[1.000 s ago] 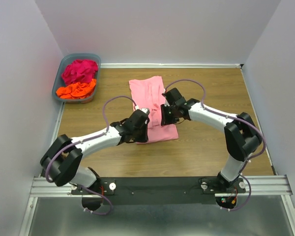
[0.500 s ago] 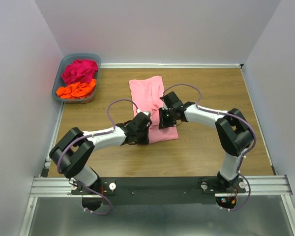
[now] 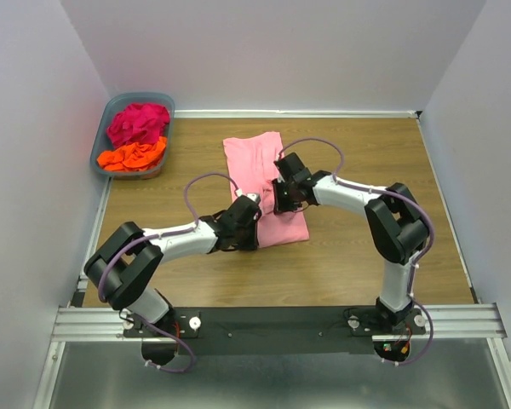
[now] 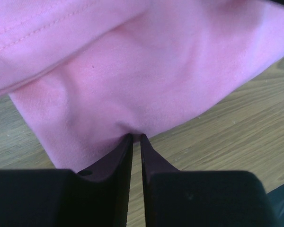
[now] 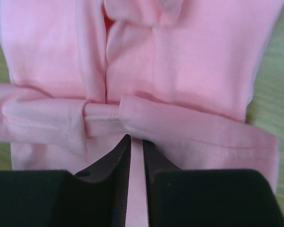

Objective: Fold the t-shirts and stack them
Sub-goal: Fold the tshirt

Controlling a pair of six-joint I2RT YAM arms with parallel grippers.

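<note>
A: Which step?

B: Cross fold on the pink shirt (image 3: 260, 166), I'd say. It lies mid-table (image 3: 366, 153) as a long strip running 12 to 6, sides already turned in.

A: Claws?

B: Left gripper (image 4: 136, 137) is at the strip's 7 o'clock edge. Its jaws are down to a slit and the cloth puckers at the tips, but it's not pinching the shirt yet. Right gripper (image 5: 136, 138) is at about 5 o'clock of the strip's middle, also nearly closed, nipping a stitched hem band that lies across the strip. It looks clamped on it, though the gap is thin.

A: Next move?

B: My guess is that the right one moves up toward 12 while the left stays put.

A: Cloth condition?

B: It's soft and thin. There's a seam line down the centre where the sides meet, and the hem band is bunched and rolled rather than flat. The far end is smooth.

A: The others?

B: The magenta shirt (image 3: 138, 122) and orange shirt (image 3: 134, 156) are crumpled in the basket (image 3: 141, 95) at 10 o'clock, not folded yet.
</note>
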